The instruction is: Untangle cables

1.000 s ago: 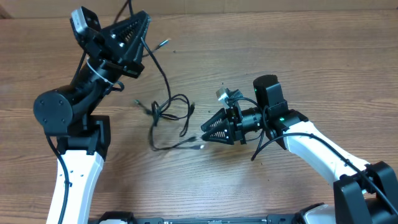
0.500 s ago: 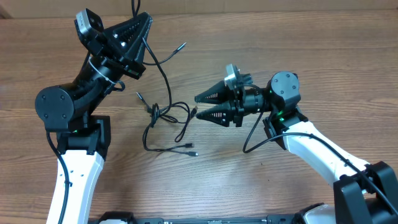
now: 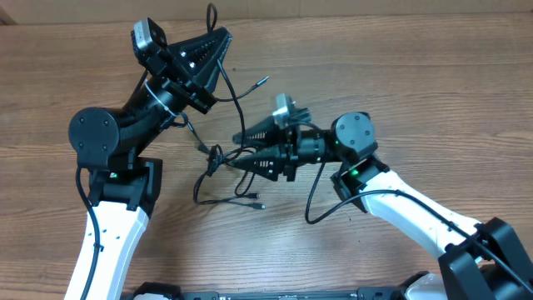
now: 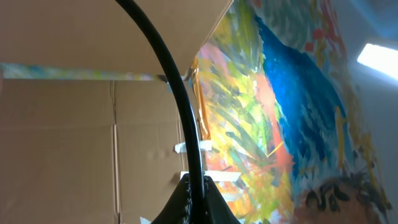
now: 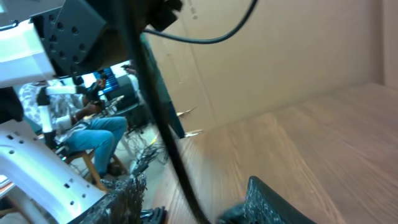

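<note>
Wood-grain tabletop (image 3: 433, 100), thin black cables (image 3: 215, 156) in tangled loops

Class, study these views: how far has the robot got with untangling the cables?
Done: little; the cables form one knotted bunch hanging from the left gripper. In hand: the left gripper, raised, is shut on one strand; the right gripper stands open at the knot, a strand between its fingers. Left: pulling the strands apart.
</note>
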Tool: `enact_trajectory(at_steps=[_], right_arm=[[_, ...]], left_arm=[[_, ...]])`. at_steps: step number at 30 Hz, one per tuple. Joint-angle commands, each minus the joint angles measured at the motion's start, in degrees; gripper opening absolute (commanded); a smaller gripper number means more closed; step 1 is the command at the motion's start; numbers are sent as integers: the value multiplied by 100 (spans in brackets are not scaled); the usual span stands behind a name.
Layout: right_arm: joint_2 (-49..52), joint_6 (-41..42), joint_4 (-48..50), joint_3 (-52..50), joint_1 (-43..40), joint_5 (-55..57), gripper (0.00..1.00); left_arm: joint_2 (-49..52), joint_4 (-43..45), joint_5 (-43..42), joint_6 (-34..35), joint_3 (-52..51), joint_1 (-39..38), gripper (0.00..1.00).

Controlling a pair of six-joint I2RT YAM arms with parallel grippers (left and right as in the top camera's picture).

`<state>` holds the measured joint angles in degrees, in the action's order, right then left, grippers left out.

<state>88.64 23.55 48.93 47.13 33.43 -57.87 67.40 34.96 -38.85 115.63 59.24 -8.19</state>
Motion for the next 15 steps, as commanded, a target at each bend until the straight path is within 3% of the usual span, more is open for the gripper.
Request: enact_trajectory(at_steps=[1, 2, 4, 7, 11, 15], right_arm=[[4, -87, 46, 52, 149, 127, 38], [4, -85, 44, 52, 164, 125, 30], [4, -81, 22, 52, 177, 55, 4], [4, 345, 57, 52, 175, -179, 4], [-13, 1027, 317, 52, 50, -179, 4], [-83, 2020, 1093, 52, -216, -175, 4]], left_arm=[[-103, -52, 133, -170, 81, -15, 4], [-103, -63, 136, -168, 81, -15, 4], [-103, -68, 151, -168, 81, -9, 10], [-103, -278, 205, -223, 81, 2, 23], [-103, -898, 286, -562, 81, 2, 32], [-103, -1725, 295, -1182, 81, 0, 64]])
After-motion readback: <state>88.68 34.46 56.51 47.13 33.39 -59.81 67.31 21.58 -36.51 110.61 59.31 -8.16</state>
